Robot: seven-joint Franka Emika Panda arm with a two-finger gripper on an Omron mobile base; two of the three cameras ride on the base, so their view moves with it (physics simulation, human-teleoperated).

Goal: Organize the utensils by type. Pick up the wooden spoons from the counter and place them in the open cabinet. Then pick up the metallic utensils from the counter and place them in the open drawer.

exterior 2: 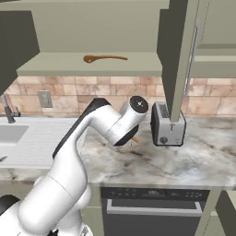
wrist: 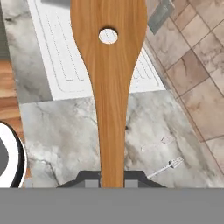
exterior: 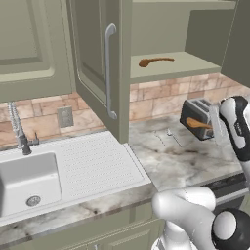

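**Second wooden spoon pinched in the claw above the counter; first spoon on the cabinet shelf**

In the hand view, the gripper [wrist: 111,183] is seen pressed against the handle of a wooden spoon [wrist: 110,87], which is pinched between the two dark finger tips and runs up the middle of that view, widening into a flat blade with a round hole through it. From the left base view the same spoon [exterior: 197,124] is seen as an orange-brown piece held in front of the toaster [exterior: 197,116]; from the right base view only a small orange tip [exterior 2: 136,141] is shown below the arm's wrist, just left of the toaster [exterior 2: 167,124].

Beneath the held spoon, the marbled counter [wrist: 65,131] is spread out, and two thin silver-grey metallic utensils are laid on it close together: one [wrist: 168,165] with a forked end, the other [wrist: 156,143] fainter and just beyond it. In the left base view both are seen as thin pale lines [exterior: 167,138] on the counter [exterior: 195,161], between the sink drainboard [exterior: 97,166] and the toaster.

Farther back, the tiled wall is met by the counter. Above it, the open cabinet [exterior: 161,29] is seen with its panelled door [exterior: 97,63] swung out, and the other wooden spoon [exterior: 155,61] is laid flat on the shelf inside, bowl to the left [exterior 2: 104,58].
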